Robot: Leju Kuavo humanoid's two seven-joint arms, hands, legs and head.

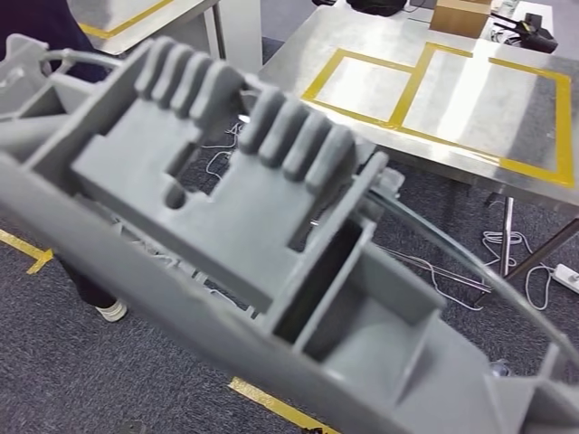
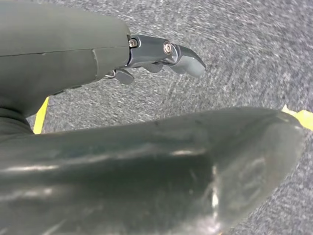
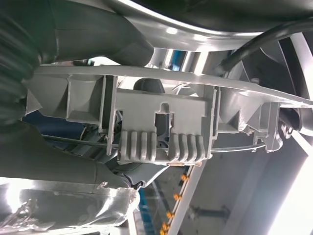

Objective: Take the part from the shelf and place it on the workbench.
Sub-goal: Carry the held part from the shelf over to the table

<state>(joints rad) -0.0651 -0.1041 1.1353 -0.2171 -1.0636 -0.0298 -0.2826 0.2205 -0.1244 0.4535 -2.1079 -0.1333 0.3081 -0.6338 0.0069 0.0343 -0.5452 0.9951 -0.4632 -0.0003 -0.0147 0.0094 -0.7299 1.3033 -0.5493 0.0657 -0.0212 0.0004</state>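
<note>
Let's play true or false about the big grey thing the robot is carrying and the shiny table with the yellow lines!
1. The big grey part is already lying on the workbench. False: it is still up in the air, close to the camera, above the carpet.
2. The workbench has yellow tape rectangles on its top. True.
3. The floor is bare wood. False: it is grey carpet with yellow tape lines.
4. White cables lie on the floor under the workbench. True.
5. The part has rows of rounded ribs on it. True.
6. The left robot hand is holding a red ball. False: no ball is there; dark fingers show above the carpet.
</note>
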